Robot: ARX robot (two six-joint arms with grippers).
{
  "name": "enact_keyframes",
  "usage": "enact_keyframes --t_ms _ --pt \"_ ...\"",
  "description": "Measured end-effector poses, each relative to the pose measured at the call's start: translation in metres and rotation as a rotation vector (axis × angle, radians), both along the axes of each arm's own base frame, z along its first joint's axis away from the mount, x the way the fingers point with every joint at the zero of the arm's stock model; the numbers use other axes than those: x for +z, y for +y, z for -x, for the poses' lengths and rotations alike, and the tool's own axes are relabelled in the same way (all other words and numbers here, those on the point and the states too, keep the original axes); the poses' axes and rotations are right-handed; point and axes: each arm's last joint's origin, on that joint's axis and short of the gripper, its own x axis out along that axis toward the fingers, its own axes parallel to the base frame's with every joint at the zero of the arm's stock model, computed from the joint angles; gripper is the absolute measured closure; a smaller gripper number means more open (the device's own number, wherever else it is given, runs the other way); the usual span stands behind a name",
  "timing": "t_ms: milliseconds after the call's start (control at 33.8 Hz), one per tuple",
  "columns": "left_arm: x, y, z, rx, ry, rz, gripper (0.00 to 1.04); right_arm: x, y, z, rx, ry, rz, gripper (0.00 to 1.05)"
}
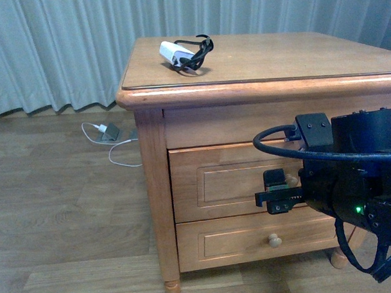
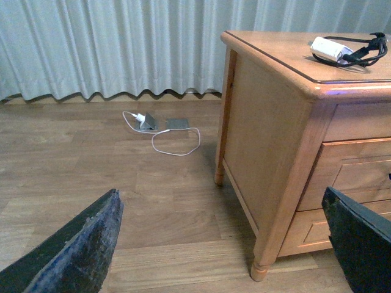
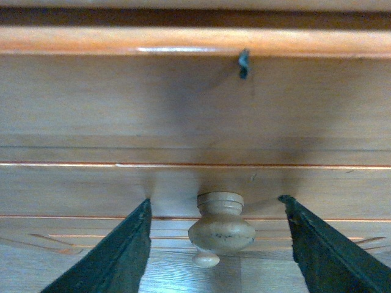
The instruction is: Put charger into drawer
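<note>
Charger [image 1: 179,54] sits on cabinet [image 1: 276,53] top, near its front-left corner, black cable coiled beside it. Drawer [image 1: 229,181] shut. R gripper [image 3: 214,201] spread wide, fingers either side of the knob [image 3: 221,227] — not touching it. L gripper [image 2: 220,194] also spread, holding nothing — over the floor [image 2: 91,165] beside cabinet.

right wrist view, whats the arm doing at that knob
The right gripper is open at the upper drawer, its fingers on either side of the round knob but not closed on it. The drawer is shut. The charger lies untouched on the cabinet top. The left gripper, also open, is off to the side above the floor.
</note>
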Motion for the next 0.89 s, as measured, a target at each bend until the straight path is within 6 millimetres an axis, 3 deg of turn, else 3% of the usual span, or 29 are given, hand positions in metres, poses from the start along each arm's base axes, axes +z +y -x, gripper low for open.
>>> enact_keyframes --t_ms 148,296,710,799,887 --pt "0.000 0.000 0.000 0.000 0.000 0.000 0.06 -0.002 0.000 0.000 0.000 0.007 0.003 0.64" --pt "0.000 0.000 0.000 0.000 0.000 0.000 0.06 -0.004 0.000 0.000 -0.002 0.011 0.005 0.80" --pt "0.000 0.000 0.000 0.000 0.000 0.000 0.06 0.000 -0.005 0.007 0.002 0.064 -0.031 0.82" --pt "0.000 0.000 0.000 0.000 0.000 0.000 0.06 0.001 -0.010 0.021 0.011 0.089 -0.038 0.82" --pt "0.000 0.000 0.000 0.000 0.000 0.000 0.06 0.004 -0.020 0.047 0.027 0.130 -0.053 0.82"
